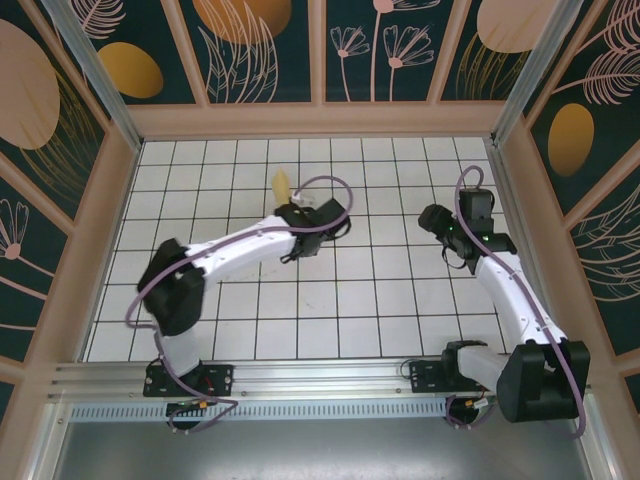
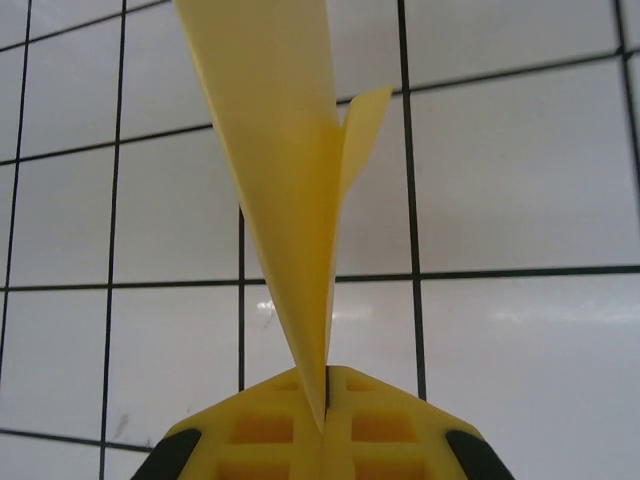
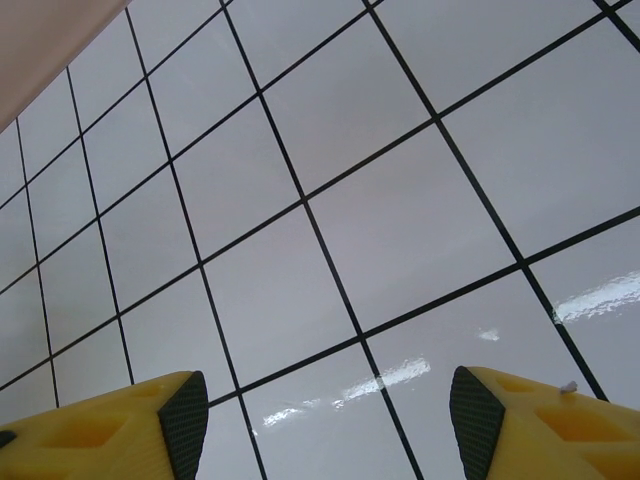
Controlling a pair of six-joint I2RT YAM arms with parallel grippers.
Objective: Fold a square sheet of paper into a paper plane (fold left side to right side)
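**Status: paper plane clamped in left gripper, right gripper open**

**Top external view.** The left arm is extended over the white gridded table (image 1: 300, 300) toward its far middle. The left gripper (image 1: 297, 207) is seen at the end of that arm, and the paper plane (image 1: 283, 184) projects from it toward the back wall (image 1: 320, 118) as a small yellow shape. Whether its far end touches the table cannot be determined. The right gripper (image 1: 432, 217) is positioned over the right part of the table, well apart from the paper.

**Left wrist view.** The left gripper (image 2: 326, 400) is closed, its yellow fingers (image 2: 265, 430) pressed together on the narrow end of the paper plane (image 2: 275, 180). From the clamping point the paper widens upward out of the frame. A second folded layer is visible on its right side, standing slightly away from the main surface.

**Right wrist view.** The fingers (image 3: 110, 430) of the right gripper (image 3: 328, 415) are held wide apart. Nothing is gripped between them; bare table tiles (image 3: 350, 200) are seen through the gap. A strip of the enclosure's back wall (image 3: 40, 40) is visible at the upper left corner.
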